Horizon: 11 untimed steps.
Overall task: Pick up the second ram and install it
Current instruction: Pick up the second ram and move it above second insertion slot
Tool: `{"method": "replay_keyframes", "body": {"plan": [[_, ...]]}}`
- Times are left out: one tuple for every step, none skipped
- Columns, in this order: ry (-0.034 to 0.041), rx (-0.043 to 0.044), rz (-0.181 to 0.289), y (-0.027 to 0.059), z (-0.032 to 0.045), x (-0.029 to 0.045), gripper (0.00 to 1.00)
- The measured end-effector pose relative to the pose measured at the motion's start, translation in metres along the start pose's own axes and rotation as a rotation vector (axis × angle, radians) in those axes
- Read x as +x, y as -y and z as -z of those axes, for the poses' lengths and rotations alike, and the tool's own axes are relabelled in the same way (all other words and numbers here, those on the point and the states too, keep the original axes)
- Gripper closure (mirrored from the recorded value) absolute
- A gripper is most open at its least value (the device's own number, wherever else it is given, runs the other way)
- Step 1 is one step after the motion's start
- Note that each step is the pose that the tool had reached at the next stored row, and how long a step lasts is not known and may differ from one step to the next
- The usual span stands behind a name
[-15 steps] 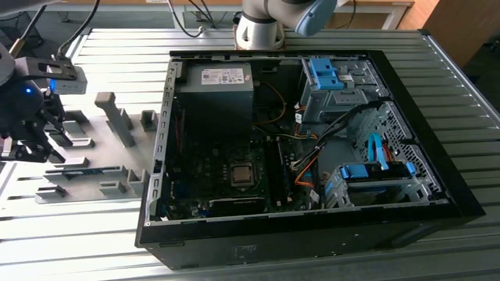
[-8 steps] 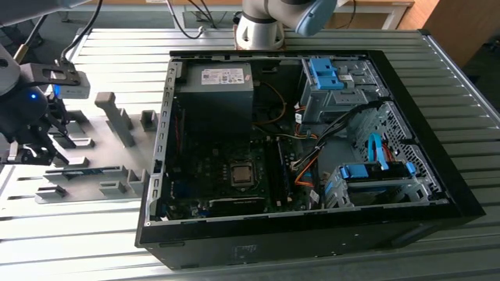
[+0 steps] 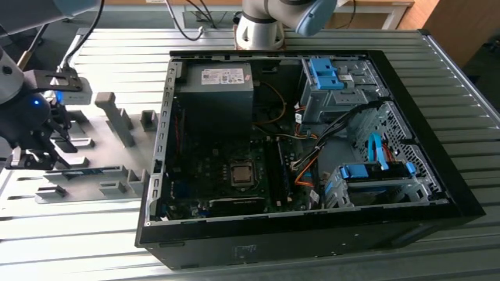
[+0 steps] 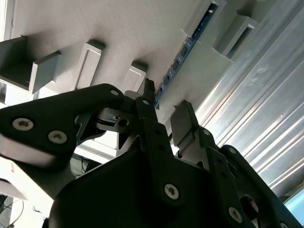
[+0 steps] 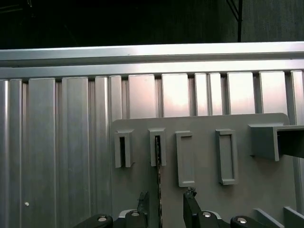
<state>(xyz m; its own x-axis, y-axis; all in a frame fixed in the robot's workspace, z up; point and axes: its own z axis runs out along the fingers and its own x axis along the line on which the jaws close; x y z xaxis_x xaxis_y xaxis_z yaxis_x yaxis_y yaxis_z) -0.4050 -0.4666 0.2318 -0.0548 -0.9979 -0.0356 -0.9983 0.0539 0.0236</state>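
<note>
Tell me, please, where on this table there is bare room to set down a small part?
Bare ribbed table runs between the fixture plate and the near edge, and along the computer case on the exterior view's right. The plate is crowded: holders, the second ram, the gripper over it. The case is packed.

You're in a robotics lab/workshop: ribbed alu table (image 3: 117, 52), opened PC case (image 3: 273, 246) at ctr, grey fixture plate (image 3: 93, 126) at its 9 o'clock, arm base (image 3: 262, 29) at 12.

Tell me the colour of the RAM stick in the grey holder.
The RAM stick is blue-green with black chips; clearest in the second wrist view.
</note>
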Motion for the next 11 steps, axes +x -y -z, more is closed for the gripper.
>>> {"method": "replay_keyframes", "body": {"plan": [[0.0000, 0.0010, 0.000, 0.0000, -0.0011, 0.0003, 0.58], [0.0002, 0.0025, 0.000, 0.0000, -0.0024, 0.0006, 0.58], [0.0004, 0.0041, 0.000, 0.0001, -0.0038, 0.0007, 0.58], [0.0004, 0.0050, 0.001, 0.0003, -0.0054, 0.0008, 0.58], [0.0004, 0.0053, 0.001, 0.0005, -0.0071, 0.0008, 0.58], [0.0004, 0.0055, 0.001, 0.0008, -0.0088, 0.0009, 0.58], [0.0004, 0.0056, 0.001, 0.0012, -0.0107, 0.0010, 0.58], [0.0004, 0.0057, 0.001, 0.0016, -0.0125, 0.0010, 0.58], [0.0003, 0.0056, 0.001, 0.0019, -0.0142, 0.0010, 0.58], [0.0003, 0.0058, 0.001, 0.0021, -0.0161, 0.0011, 0.58], [0.0004, 0.0062, 0.001, 0.0023, -0.0179, 0.0011, 0.58]]}}
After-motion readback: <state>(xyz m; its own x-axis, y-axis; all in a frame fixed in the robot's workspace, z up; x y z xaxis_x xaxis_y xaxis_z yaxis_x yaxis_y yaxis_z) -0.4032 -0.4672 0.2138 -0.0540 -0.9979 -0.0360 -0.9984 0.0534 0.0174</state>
